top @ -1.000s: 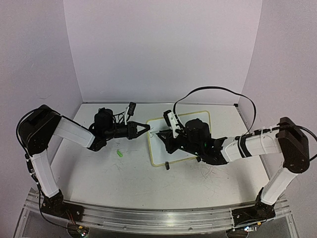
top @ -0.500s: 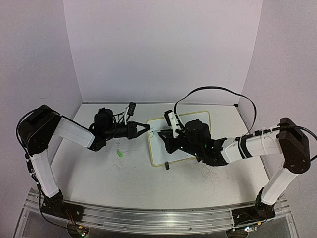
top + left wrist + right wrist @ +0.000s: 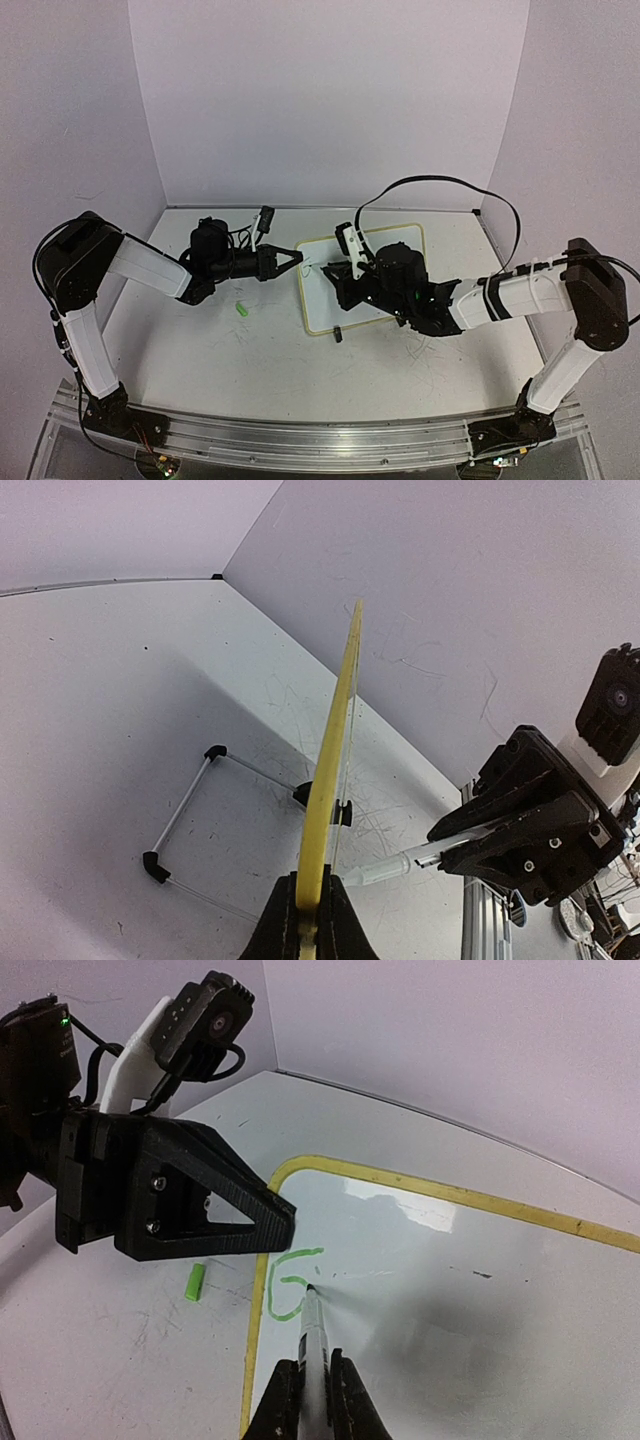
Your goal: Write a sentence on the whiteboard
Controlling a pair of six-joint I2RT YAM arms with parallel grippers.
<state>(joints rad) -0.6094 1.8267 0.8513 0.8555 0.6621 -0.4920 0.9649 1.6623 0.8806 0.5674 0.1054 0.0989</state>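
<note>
Left hand (image 3: 297,257) is clamped on the left edge of the whiteboard (image 3: 325,308) sitting in the middle of the bench (image 3: 200,345), and the right hand (image 3: 307,1385) grips a marker (image 3: 314,1328), tip at a green G (image 3: 285,1282) near that edge.

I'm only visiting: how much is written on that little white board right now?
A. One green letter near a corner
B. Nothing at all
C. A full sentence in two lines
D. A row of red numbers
A: the right wrist view shows a single green letter, shaped like a G, near a corner of the whiteboard, with the tip of the marker in the right gripper right at it.
</note>
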